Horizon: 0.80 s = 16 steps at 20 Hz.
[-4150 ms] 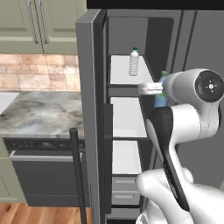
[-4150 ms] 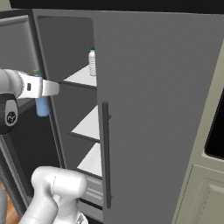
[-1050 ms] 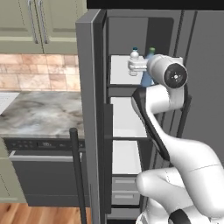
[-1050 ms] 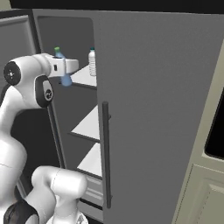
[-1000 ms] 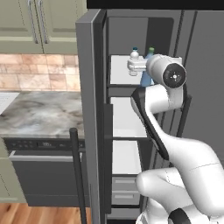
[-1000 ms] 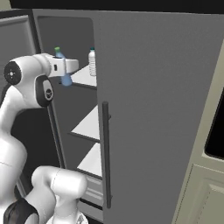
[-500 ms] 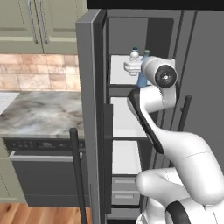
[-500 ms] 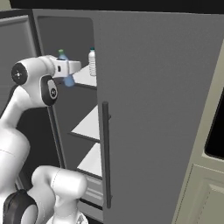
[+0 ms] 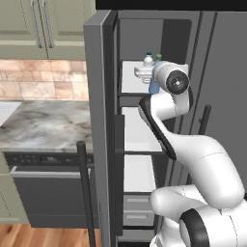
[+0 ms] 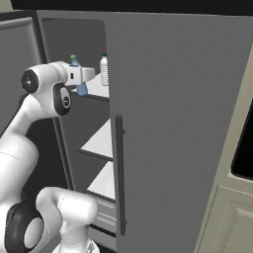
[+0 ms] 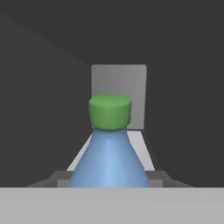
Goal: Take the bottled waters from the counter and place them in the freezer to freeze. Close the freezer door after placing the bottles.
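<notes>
Freezer [image 9: 137, 103] stands open, dark inside w/ white shelves. Gripper [image 10: 87, 74] is at the top shelf, clamped on the blue bottle [image 11: 109, 162], which looks upright; bottle base cut off in hand view, fingertips hidden. Clear ribbed bottle [image 10: 104, 70] stands just beside it on that shelf.

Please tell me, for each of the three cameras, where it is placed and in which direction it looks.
Left base view: sits behind the arm's left, looks forward into the open freezer; white arm rises from lower right, gripper at the top shelf.
Right base view: sits behind the arm's right, faces the freezer past the plain grey right-hand door; arm rises from lower left.
Hand view: on the hand, looks along the gripper at the blue bottle.
Both base views share the blue bottle and the clear bottle on the top shelf.
</notes>
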Tool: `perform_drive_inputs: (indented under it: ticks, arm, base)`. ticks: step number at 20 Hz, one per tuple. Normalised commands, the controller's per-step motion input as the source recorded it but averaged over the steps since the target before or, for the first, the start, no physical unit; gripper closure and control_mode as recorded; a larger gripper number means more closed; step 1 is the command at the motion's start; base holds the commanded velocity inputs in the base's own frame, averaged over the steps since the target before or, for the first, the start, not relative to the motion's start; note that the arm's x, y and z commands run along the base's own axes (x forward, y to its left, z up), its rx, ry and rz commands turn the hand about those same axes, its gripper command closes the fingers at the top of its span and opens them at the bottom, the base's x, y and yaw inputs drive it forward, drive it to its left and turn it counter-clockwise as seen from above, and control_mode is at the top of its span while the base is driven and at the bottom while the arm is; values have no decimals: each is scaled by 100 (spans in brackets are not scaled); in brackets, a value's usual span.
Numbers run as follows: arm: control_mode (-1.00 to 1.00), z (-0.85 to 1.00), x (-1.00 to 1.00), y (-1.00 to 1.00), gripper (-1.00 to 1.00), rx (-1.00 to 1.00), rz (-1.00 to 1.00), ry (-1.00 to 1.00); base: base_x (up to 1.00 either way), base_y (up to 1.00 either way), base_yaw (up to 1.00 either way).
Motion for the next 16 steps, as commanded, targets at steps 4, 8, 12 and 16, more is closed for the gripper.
perform_drive_inputs:
  ticks: [4, 8, 12, 16]
  arm:
    - [-100, -5, 28, 0, 100, 0, 0, 0]
    - [-100, -12, 25, 0, 100, 0, 0, 0]
    - [-100, -16, 19, 0, 100, 0, 0, 0]
    - [-100, -14, 17, 0, 100, 0, 0, 0]
  base:
    - [0, 0, 0]
    - [0, 0, 0]
    - [0, 0, 0]
    - [0, 0, 0]
